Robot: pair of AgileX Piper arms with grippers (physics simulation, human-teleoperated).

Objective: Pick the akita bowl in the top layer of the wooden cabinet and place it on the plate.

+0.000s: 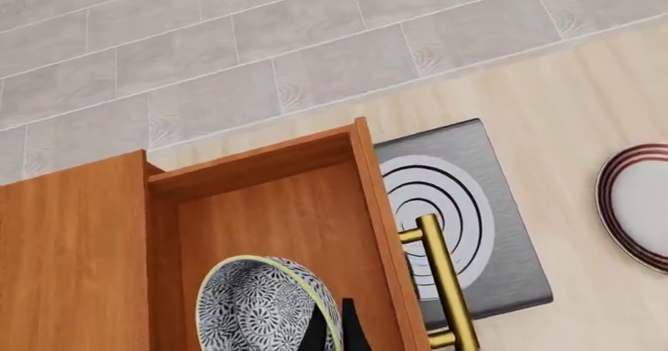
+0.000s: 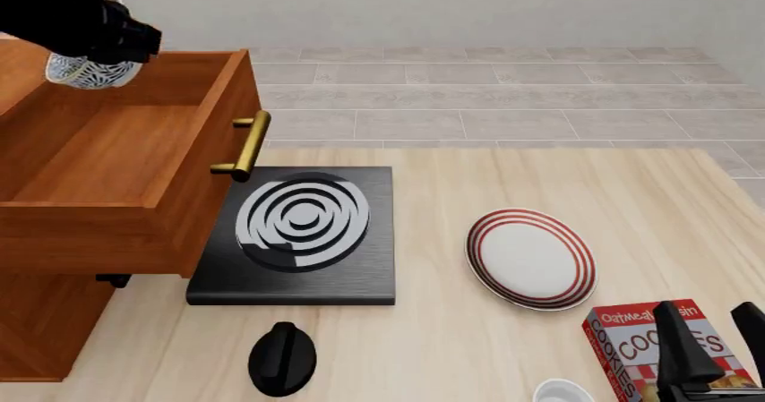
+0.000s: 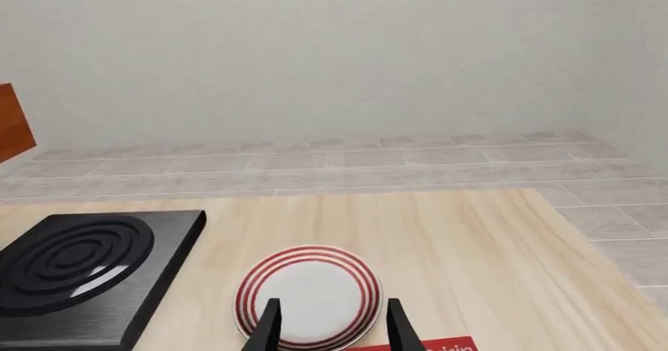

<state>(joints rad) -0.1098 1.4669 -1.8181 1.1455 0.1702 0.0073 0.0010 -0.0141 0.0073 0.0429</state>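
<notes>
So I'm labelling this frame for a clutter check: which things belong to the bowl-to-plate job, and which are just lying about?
Job:
akita bowl, held in the left hand over the drawer
top layer, pulled open
wooden cabinet
plate, nothing on it

Lying about:
stove slab
cookie box
black knob-shaped object
small white dish

bowl (image 2: 86,72): dark-patterned, lifted above open top drawer (image 2: 107,156) | cabinet (image 2: 48,330): reddish-brown | plate (image 2: 531,259): red-ringed, flat on surface
</notes>
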